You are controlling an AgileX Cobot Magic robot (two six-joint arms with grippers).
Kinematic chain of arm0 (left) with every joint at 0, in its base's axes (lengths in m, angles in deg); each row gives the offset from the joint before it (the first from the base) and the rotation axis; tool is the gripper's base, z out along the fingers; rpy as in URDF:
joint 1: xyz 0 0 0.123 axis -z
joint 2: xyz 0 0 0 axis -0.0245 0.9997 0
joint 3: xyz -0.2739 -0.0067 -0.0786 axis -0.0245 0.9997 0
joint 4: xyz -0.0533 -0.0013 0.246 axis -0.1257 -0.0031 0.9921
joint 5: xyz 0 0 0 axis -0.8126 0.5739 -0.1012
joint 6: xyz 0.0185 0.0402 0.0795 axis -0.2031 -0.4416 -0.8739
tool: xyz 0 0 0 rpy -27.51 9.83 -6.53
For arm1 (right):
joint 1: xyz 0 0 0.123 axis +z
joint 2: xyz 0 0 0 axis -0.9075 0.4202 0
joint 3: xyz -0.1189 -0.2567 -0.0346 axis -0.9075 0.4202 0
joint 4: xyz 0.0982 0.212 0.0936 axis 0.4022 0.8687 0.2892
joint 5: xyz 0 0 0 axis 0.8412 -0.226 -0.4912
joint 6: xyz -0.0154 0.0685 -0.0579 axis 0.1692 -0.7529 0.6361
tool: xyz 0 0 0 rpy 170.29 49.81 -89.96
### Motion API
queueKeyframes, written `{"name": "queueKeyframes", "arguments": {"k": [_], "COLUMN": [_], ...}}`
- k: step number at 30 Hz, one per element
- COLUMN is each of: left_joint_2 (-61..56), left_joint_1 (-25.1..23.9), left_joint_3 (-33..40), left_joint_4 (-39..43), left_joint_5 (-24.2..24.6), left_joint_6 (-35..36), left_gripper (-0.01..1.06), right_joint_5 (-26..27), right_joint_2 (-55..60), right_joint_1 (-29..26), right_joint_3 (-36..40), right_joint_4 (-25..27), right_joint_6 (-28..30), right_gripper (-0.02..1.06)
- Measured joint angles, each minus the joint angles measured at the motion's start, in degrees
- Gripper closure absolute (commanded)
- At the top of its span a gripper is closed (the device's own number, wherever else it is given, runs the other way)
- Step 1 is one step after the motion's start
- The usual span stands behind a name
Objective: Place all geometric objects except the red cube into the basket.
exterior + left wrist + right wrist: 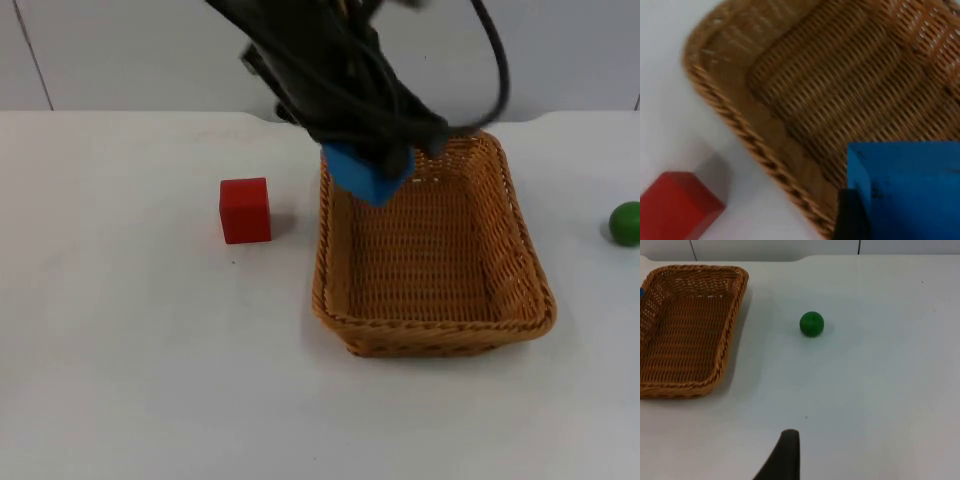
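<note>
Wicker basket (pixel 430 300), tan, oblong, on the white tabletop (pixel 120 380); its long axis runs from the near rim toward the partition wall. Blue block (pixel 367 172): clamped in the left claw (pixel 385 160), hanging tilted over the basket's far-left corner, one corner pointing down; too squat to show a clear long axis. The left wrist view places the block (pixel 905 185) just inside the rim. Red cube (pixel 245 210): left of the basket, well apart, to remain. Green ball (pixel 626 222): right of the basket, well apart, not yet collected. Right claw: waits right of the basket, facing the ball (pixel 811 323); whether open or closed cannot be told. Risk: released this near the rim, the tilted block could strike the wicker edge and tumble out toward the red cube.
</note>
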Motion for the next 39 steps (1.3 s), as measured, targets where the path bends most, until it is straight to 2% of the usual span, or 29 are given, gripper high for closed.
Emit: {"name": "queueKeyframes", "arguments": {"k": [8,15,16,18,19,22,23,26,32,39], "left_joint_2": [8.98,11.88,12.11,12.12,12.12,12.12,12.12,11.86,7.70,-4.13], "left_joint_1": [2.99,3.28,3.28,3.28,3.28,3.28,3.28,3.28,3.28,3.28], "left_joint_3": [-1.57,-1.67,-1.67,-1.67,-1.67,-1.67,-1.67,-1.67,-1.67,-1.67], "left_joint_4": [0.40,0.40,0.40,0.00,-0.27,-0.54,-0.91,-2.60,-5.44,-6.27], "left_joint_5": [-0.45,-1.44,-1.55,-1.55,-1.55,-1.65,-1.65,-1.43,-0.31,3.95], "left_joint_6": [-1.17,-1.25,-1.25,-1.25,-1.25,-1.25,-1.25,-1.25,-1.30,-2.80], "left_gripper": [1.05,1.05,1.02,0.89,0.89,0.42,0.42,0.00,0.00,0.00], "right_joint_5": [0.00,0.00,0.00,0.00,0.00,0.00,0.00,0.00,0.00,0.00], "right_joint_2": [0.00,0.00,0.00,0.00,0.00,0.00,0.00,0.00,0.00,0.00], "right_joint_1": [0.00,0.00,0.00,0.00,0.00,0.00,0.00,0.00,0.00,0.00], "right_joint_3": [0.00,0.00,0.00,0.00,0.00,0.00,0.00,0.00,0.00,0.00], "right_joint_4": [0.00,0.00,0.00,0.00,0.00,0.00,0.00,0.00,0.00,0.00], "right_joint_6": [0.00,0.00,0.00,0.00,0.00,0.00,0.00,0.00,0.00,0.00], "right_gripper": [0.17,0.17,0.17,0.17,0.17,0.17,0.17,0.17,0.17,0.17]}}
